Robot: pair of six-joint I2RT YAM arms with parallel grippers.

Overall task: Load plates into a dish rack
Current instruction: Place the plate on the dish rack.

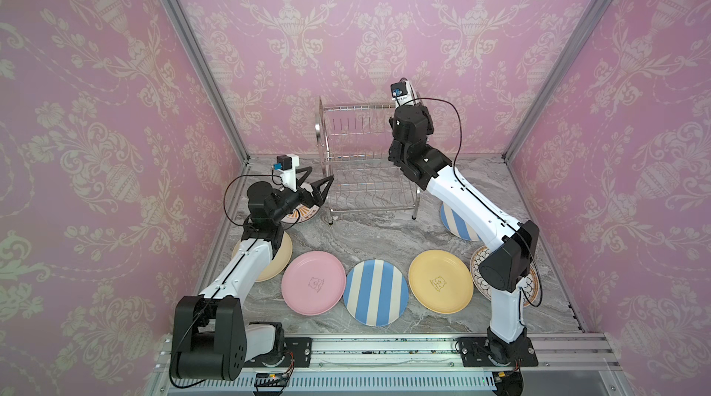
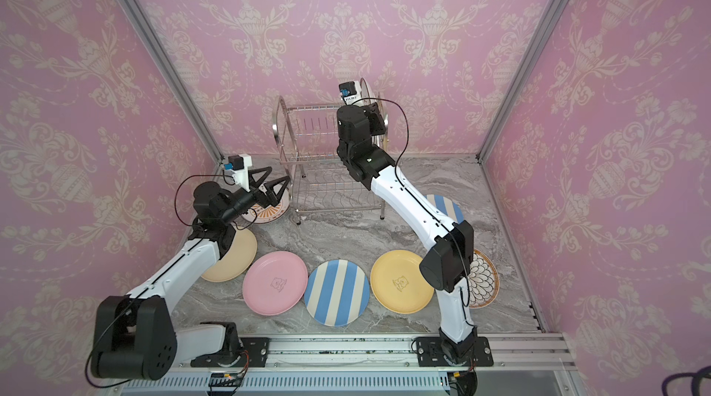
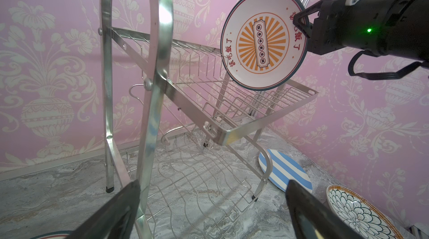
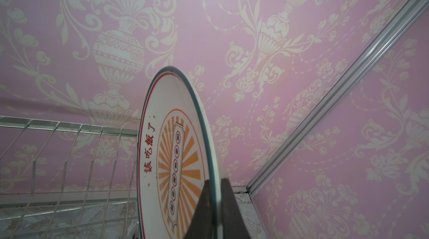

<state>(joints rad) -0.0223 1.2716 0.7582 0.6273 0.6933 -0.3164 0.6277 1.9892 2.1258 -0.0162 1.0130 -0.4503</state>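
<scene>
Fingers [image 4: 202, 210], right gripper [image 4: 215, 181]: clamped on the rim of a sunburst plate [image 3: 262, 40]. The plate is held on edge over the right end of the upper shelf of the dish rack [image 3: 160, 40]; whether its lower edge touches the wires cannot be told. Fingers [image 3: 308, 212], left gripper [image 1: 320, 175]: spread wide apart, hovering over the second sunburst plate [image 1: 307, 217], left of the rack.

Hidden or unclear: in both top views the held plate is almost wholly behind the right wrist. Partly covered by an arm: second sunburst plate, cream plate [image 1: 282, 259], far striped plate [image 1: 458, 225], black-petal plate [image 2: 481, 278].

Writing: held plate bears red characters 該吃飯了 near the rim, twice, one set partly under a finger; central label too small to read. Small bear-like outline on pink plate [image 1: 313, 282] and yellow plate [image 1: 440, 280]; caption illegible.

Appearance: held plate white, dark rim, orange rays. Between pink and yellow lies the near striped plate [image 1: 375, 292], blue and white, flat on the grey marbled table [image 1: 384, 232]. Rack chrome wire, two tiers.
</scene>
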